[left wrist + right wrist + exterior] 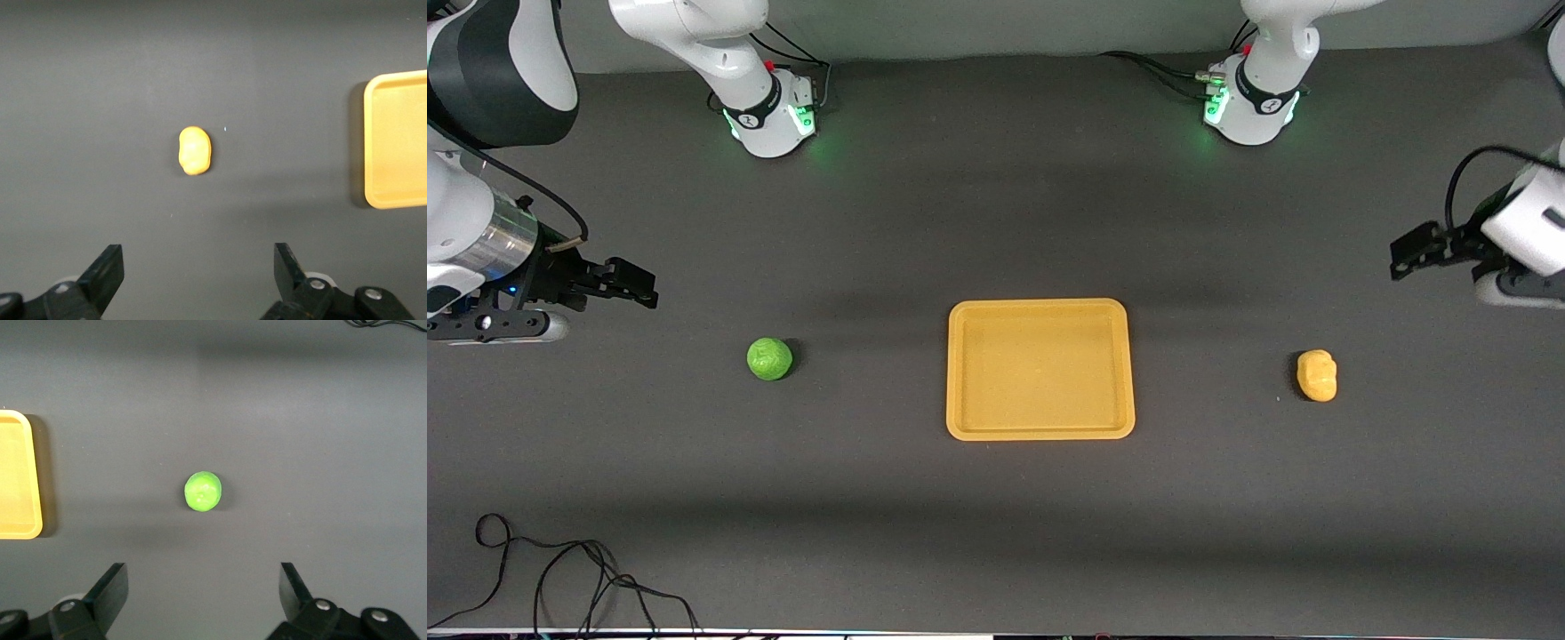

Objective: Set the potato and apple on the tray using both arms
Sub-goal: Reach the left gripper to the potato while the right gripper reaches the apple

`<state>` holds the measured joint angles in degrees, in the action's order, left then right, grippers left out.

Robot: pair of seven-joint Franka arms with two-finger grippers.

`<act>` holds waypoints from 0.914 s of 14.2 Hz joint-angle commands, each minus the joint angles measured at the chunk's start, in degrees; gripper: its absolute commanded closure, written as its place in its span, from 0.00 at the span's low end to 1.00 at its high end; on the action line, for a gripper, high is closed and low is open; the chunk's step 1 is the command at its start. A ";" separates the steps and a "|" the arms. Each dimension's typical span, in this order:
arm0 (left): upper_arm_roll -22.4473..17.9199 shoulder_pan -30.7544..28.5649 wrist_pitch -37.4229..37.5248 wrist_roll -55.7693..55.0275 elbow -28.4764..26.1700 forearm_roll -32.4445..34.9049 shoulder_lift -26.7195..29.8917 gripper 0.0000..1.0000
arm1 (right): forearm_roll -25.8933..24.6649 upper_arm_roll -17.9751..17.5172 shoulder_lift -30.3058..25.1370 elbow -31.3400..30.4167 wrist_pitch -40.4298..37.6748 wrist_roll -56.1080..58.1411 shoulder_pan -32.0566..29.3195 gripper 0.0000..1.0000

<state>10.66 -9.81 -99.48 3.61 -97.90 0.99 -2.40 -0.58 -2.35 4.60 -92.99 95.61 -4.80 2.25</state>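
The yellow-orange tray (1040, 428) lies flat and empty at the table's middle. The green apple (769, 358) sits on the table toward the right arm's end; it also shows in the right wrist view (202, 491). The potato (1317, 374) lies toward the left arm's end; it also shows in the left wrist view (195, 151). My right gripper (640, 289) is open and empty, up over the table at the right arm's end, apart from the apple. My left gripper (1403, 258) is open and empty, up over the table at the left arm's end, apart from the potato.
A loose black cable (560, 578) lies at the table's edge nearest the front camera, at the right arm's end. The tray's edge shows in the left wrist view (373, 147) and the right wrist view (27, 480).
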 commanded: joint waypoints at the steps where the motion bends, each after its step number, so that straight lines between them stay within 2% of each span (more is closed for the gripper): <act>1: -0.64 0.15 -6.14 0.17 0.87 1.54 -7.94 0.00 | 0.49 0.07 -1.26 -1.32 0.81 -1.01 -0.14 0.00; 4: -0.91 0.14 -12.57 0.17 0.52 4.97 -15.51 0.00 | 0.67 0.07 -0.47 -1.50 1.16 -0.92 -0.14 0.00; 8: -1.08 -0.03 -18.19 0.17 -0.27 6.65 -20.97 0.00 | -0.12 -0.46 3.92 -3.42 3.43 1.99 0.21 0.00; 11: -1.08 -0.47 -22.16 0.00 -0.71 6.65 -26.15 0.00 | 0.67 -0.63 4.63 -12.53 16.92 2.07 0.30 0.00; 13: -1.17 -0.82 -23.04 0.00 -2.90 6.65 -26.43 0.00 | 0.67 -0.81 6.55 -17.56 23.64 2.07 0.30 0.00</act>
<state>9.46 -10.16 -121.09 3.63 -98.88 6.79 -28.71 -0.59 -3.06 10.95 -104.89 113.35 -3.89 2.46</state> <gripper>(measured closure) 0.000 0.000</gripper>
